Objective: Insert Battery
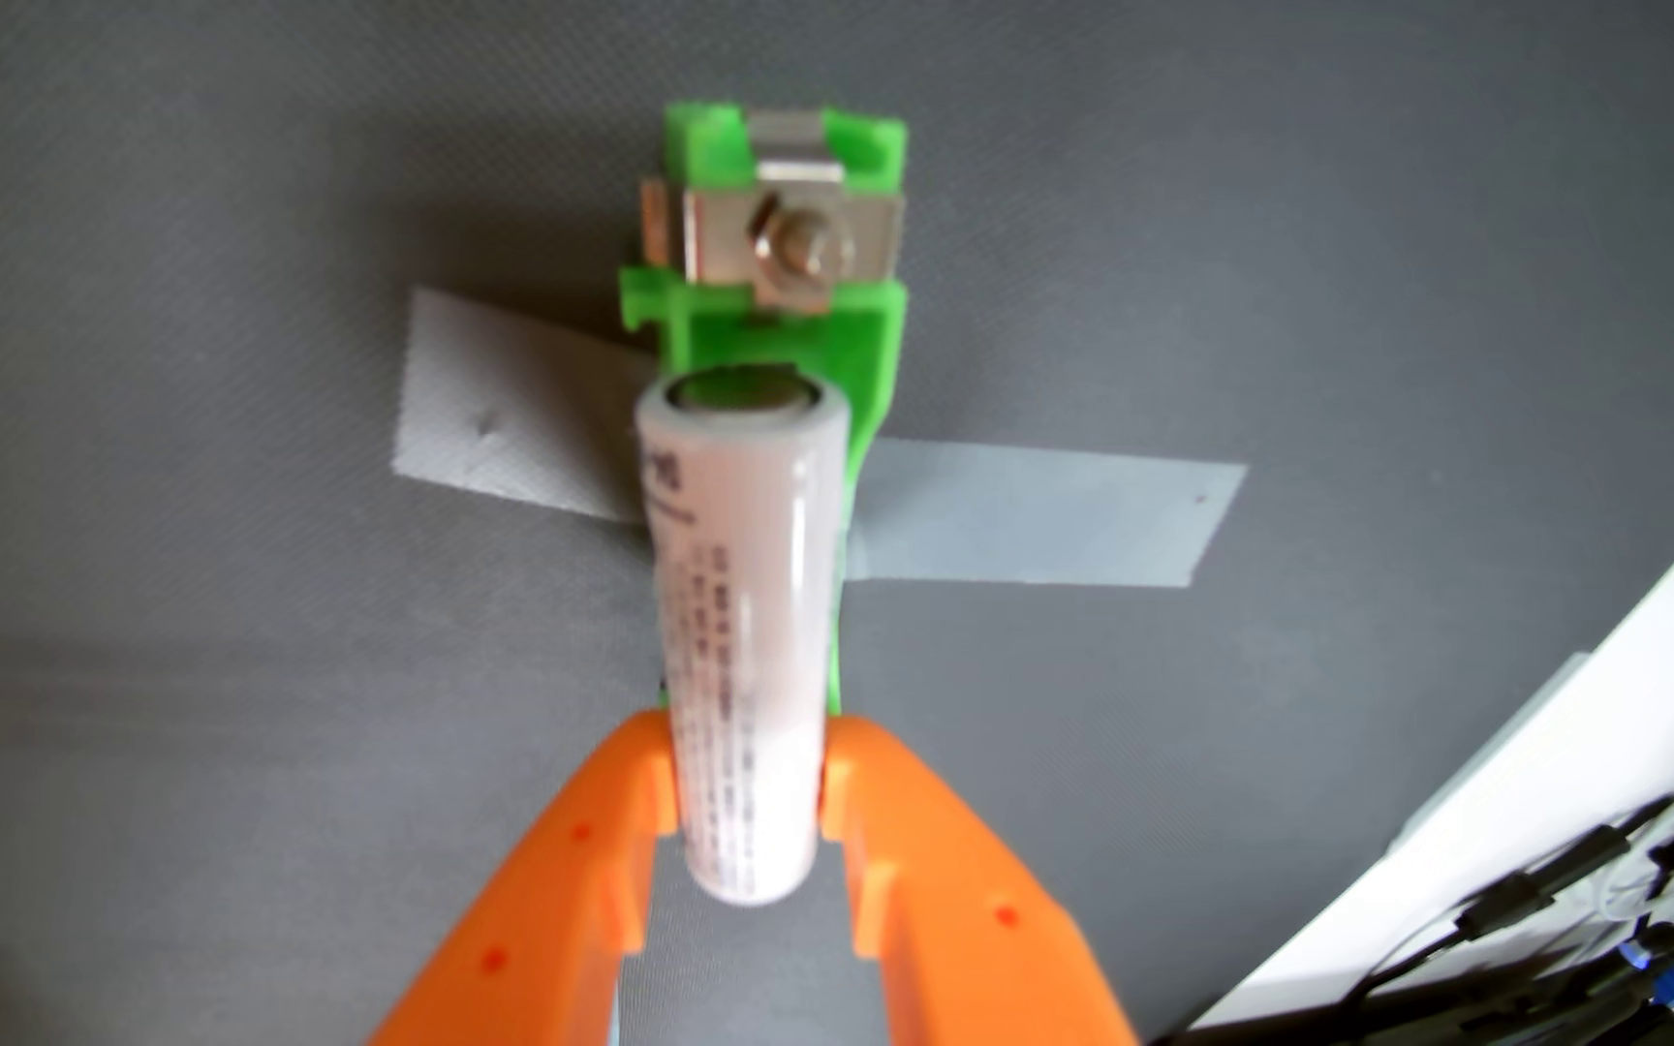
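Note:
A white cylindrical battery (745,624) with small grey print runs lengthwise up the middle of the wrist view. My orange gripper (747,754) is shut on the battery near its lower end, one finger (612,805) on each side. Beyond and beneath the battery lies a green plastic battery holder (793,322) with a metal contact plate and a bolt (798,251) at its far end. The battery's far end overlaps the holder's channel; whether it touches the holder is unclear. The holder's near part is hidden behind the battery.
Grey tape strips (1034,513) fix the holder to a dark grey mat (209,302). At the lower right the mat ends at a white edge (1538,744), past which lie cables and clutter (1618,905).

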Robot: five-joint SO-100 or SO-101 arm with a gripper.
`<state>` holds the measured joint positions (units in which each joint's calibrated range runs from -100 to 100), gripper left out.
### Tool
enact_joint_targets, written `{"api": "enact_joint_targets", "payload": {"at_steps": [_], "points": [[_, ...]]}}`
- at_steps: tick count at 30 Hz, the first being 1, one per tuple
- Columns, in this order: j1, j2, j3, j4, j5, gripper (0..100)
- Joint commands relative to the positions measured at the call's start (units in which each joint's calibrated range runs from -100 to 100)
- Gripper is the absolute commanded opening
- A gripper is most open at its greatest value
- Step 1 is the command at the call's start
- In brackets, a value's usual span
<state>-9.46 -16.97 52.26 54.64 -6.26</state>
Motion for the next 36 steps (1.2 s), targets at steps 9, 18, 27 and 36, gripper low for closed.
{"api": "enact_joint_targets", "payload": {"at_steps": [9, 18, 27, 36], "points": [[-0.34, -0.83, 1.99, -0.45, -0.13, 28], [-0.57, -14.17, 3.17, 0.48, -0.13, 28], [0.37, -22.0, 9.11, -0.45, -0.13, 5], [0.37, -19.67, 9.38, -3.67, -0.08, 1]]}}
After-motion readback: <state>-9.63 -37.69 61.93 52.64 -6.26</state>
